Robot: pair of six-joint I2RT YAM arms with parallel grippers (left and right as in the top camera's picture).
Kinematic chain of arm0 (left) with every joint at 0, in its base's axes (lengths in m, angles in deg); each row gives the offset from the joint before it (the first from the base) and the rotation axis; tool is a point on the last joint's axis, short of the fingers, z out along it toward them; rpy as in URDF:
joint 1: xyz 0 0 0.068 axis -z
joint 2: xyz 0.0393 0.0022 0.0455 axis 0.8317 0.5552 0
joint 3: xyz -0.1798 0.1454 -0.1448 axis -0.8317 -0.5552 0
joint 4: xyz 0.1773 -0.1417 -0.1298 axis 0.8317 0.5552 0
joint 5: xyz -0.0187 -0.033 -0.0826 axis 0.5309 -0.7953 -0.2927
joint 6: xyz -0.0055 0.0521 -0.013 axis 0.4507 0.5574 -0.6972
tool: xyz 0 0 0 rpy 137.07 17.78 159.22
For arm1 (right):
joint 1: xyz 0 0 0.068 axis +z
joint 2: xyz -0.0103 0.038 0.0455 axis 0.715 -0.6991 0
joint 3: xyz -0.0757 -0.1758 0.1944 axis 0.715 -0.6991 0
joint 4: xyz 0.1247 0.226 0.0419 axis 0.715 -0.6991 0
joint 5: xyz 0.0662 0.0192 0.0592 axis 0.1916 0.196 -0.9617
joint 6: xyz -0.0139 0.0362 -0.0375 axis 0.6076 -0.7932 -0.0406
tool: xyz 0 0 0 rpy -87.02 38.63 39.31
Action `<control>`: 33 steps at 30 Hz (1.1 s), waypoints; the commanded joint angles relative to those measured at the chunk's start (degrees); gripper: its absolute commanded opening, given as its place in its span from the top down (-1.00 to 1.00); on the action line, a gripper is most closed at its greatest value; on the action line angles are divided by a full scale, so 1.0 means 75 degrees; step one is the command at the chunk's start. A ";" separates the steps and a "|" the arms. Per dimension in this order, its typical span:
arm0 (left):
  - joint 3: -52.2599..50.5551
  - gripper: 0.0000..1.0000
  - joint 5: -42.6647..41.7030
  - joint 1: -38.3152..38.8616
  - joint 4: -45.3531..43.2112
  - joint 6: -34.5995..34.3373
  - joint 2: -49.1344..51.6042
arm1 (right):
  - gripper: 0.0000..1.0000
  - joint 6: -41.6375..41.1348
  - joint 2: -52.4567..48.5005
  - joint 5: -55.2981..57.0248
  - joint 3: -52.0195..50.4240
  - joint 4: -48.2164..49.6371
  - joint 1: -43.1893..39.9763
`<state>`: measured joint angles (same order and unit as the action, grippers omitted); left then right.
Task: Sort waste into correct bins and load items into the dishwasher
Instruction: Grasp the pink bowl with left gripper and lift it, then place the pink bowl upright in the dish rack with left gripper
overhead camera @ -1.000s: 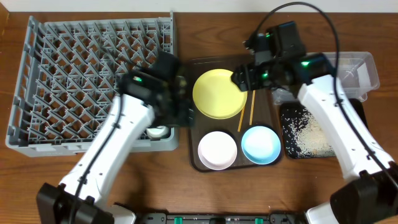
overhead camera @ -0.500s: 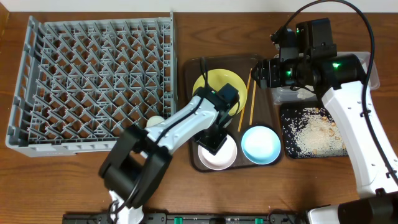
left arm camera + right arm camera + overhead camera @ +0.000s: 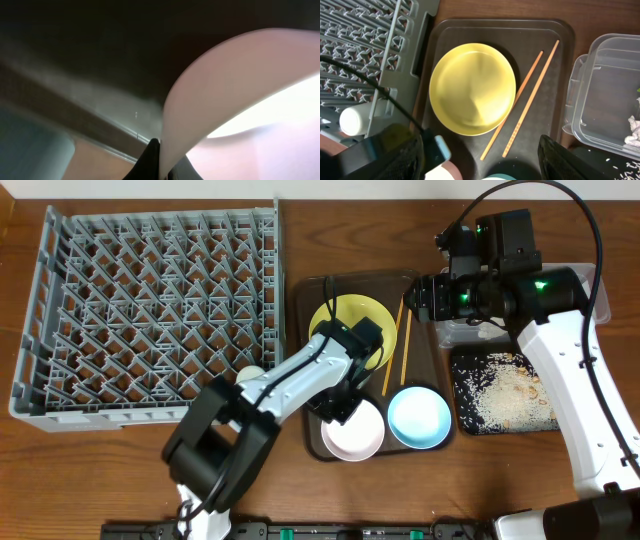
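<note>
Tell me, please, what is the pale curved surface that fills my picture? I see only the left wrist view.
Observer: It is the white bowl. The left end effector is at its rim, and the bowl stands on a brown tray.
Operator: Is another bowl near it?
Observer: Yes, a blue bowl stands beside it on the same tray.
Operator: Where is the right end effector?
Observer: The right end effector is above the tray's far right corner, open, with nothing between its fingers.

A warm brown wooden table (image 3: 100,470) spans the whole background.
</note>
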<state>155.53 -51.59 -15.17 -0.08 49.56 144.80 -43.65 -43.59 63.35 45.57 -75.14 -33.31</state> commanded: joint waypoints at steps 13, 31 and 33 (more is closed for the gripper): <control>0.0315 0.86 0.4934 -0.1533 -0.1274 -0.1131 -0.4039 | -0.43 0.0055 0.0050 0.0044 0.0140 0.0015 0.0015; 0.0294 0.85 0.8647 -0.3669 -0.6679 0.1763 -0.1448 | -0.44 0.0058 0.0050 0.0047 0.0131 0.0230 0.0012; 0.0294 0.85 0.9133 -0.3669 -0.7009 0.1932 -0.1122 | -0.45 0.0055 0.0050 0.0047 0.0131 0.0254 0.0015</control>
<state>157.21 7.01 -42.60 -50.79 58.56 133.21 -43.63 -43.59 63.51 45.61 -73.34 -33.31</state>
